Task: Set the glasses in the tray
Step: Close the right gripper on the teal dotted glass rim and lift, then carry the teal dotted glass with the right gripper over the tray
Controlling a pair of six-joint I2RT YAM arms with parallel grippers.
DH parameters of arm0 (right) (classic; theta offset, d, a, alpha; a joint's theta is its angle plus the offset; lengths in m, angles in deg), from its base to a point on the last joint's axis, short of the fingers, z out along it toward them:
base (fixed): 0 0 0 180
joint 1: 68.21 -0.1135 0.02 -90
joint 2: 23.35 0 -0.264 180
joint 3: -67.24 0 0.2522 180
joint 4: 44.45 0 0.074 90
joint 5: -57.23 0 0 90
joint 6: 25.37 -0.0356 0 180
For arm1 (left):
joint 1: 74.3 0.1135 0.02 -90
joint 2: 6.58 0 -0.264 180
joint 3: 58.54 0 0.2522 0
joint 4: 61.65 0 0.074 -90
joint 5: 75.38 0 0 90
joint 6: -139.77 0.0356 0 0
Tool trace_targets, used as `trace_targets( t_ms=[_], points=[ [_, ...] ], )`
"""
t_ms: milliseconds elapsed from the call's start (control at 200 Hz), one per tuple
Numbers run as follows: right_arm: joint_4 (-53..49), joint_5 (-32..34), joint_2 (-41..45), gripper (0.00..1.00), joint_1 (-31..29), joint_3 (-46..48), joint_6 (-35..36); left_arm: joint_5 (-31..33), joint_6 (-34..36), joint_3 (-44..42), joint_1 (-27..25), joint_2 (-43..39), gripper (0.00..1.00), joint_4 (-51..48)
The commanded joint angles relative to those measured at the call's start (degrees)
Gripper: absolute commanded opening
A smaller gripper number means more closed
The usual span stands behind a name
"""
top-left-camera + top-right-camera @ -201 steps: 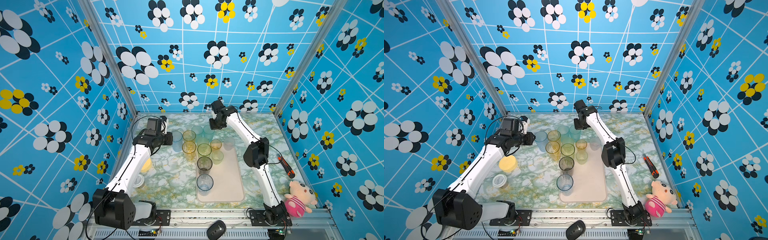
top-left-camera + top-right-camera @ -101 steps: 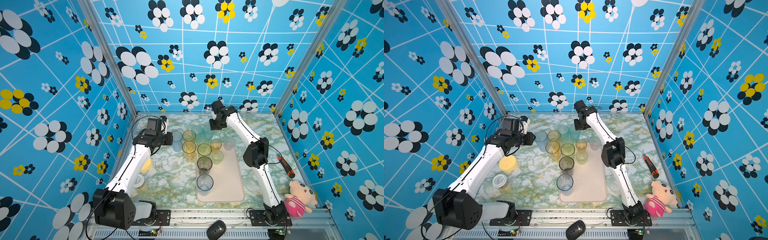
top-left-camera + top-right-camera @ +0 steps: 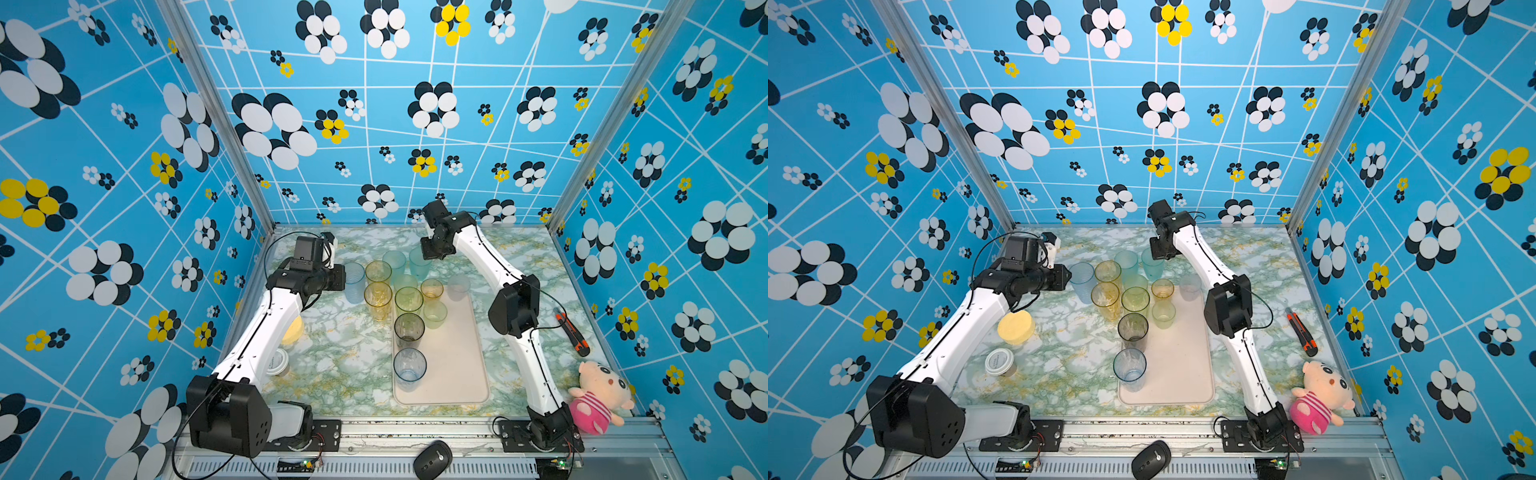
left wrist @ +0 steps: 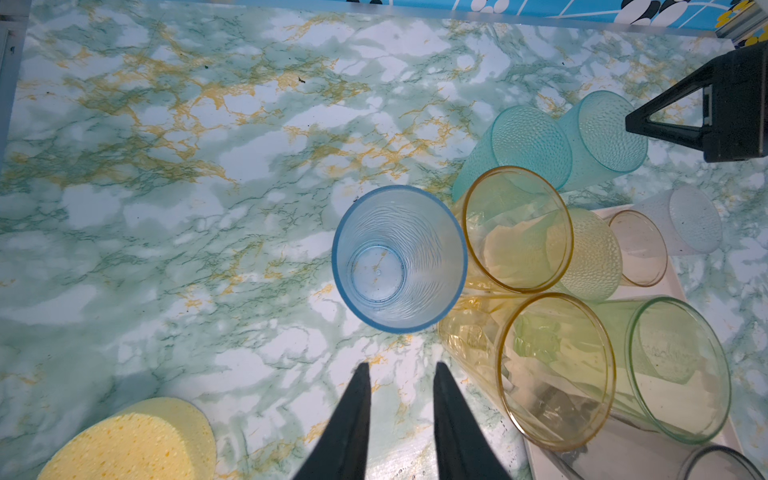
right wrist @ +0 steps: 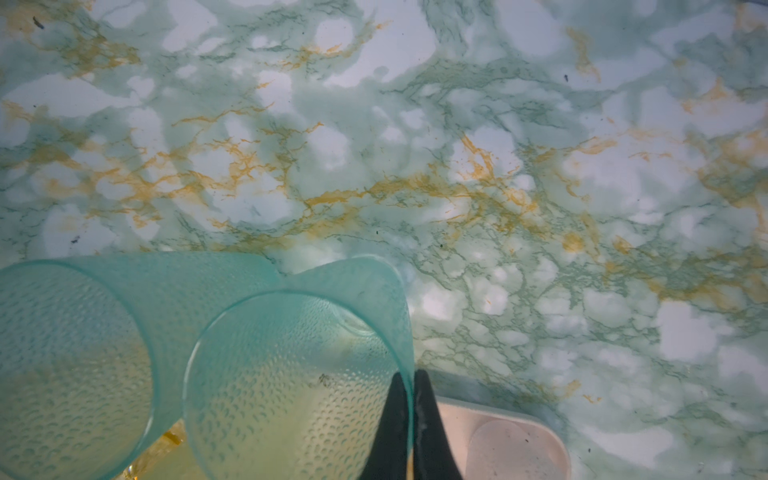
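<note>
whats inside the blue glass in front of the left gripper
Nothing: the blue glass stands empty, and the marbled table shows through its clear base. The left wrist view looks straight in, so none of the inside is covered.

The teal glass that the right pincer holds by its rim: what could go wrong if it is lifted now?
1. The right pincer pinches only the thin rim of the teal glass, so the glass may swing or slip out.
2. The second teal glass stands close beside it, perhaps touching, and could be knocked over.
3. The tray is crowded at its far end; lowering there may hit the green glass.
</note>
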Motion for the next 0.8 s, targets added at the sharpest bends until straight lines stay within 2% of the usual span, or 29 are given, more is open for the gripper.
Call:
trace_targets(
  t_ms=[0, 455, 795],
  points=[
    [1.72, 2.31, 4.93, 0.01, 0.05, 0.15, 0.62, -1.18, 0.98, 0.47, 0.34, 0.30, 0.29, 0.56],
    [0.41, 5.69, 14.04, 0.00, 0.14, 2.87, 2.40, -1.16, 1.16, 0.39, 0.37, -0.66, 0.29, -0.09],
    [4.01, 7.90, 37.10, 0.01, 0.15, 26.30, 3.71, -1.28, 1.16, 1.12, 0.25, -1.10, 0.29, -1.06]
  ],
)
